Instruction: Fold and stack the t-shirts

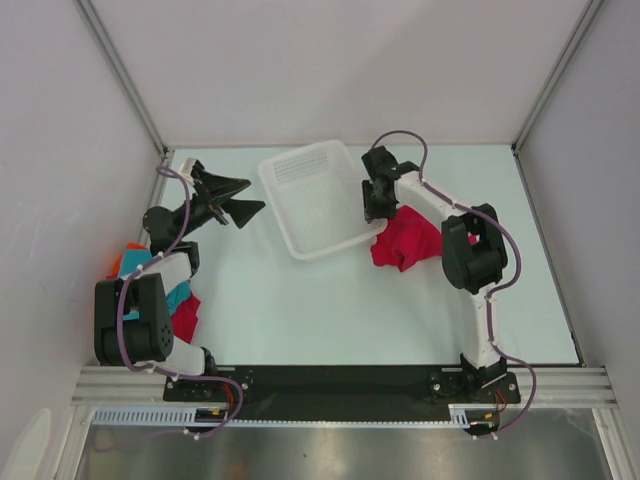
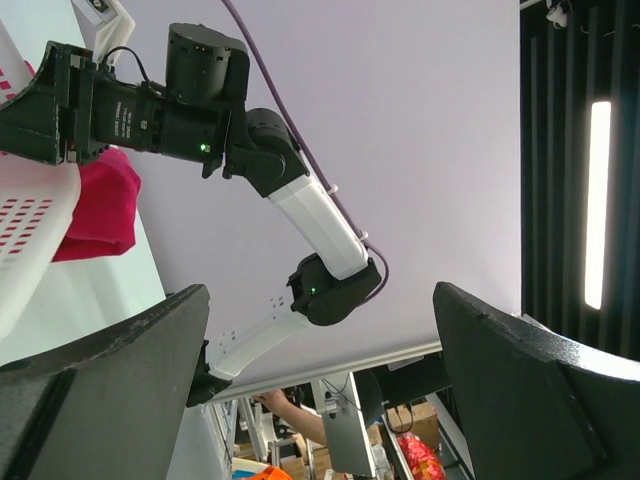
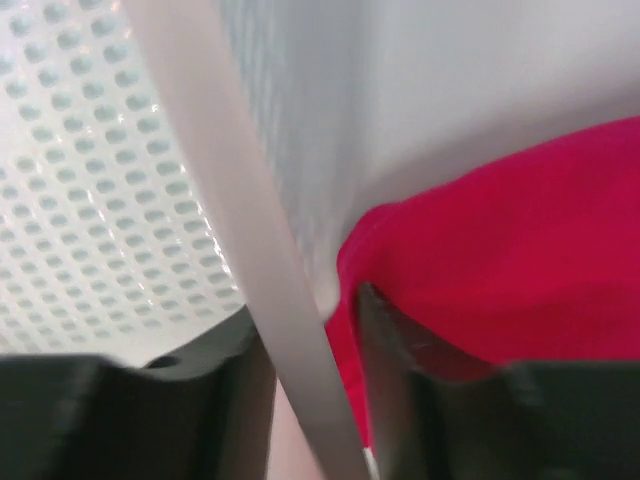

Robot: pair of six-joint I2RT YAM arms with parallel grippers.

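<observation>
Right end effector straddles the mesh basket's smooth rim beside soft crimson t-shirt, grip unclear; left end effector spread.

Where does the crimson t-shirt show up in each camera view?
Top external: crimson t-shirt bunched right of centre, against the basket's right side.
Left wrist: shirt at the left edge, behind the basket.
Right wrist: shirt fills the right half, beyond the rim.
Shared landmark: white mesh basket.

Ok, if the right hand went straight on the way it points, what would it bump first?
The basket, probably: its rim sits between the fingers of the right hand, the red shirt just beside it.
</observation>
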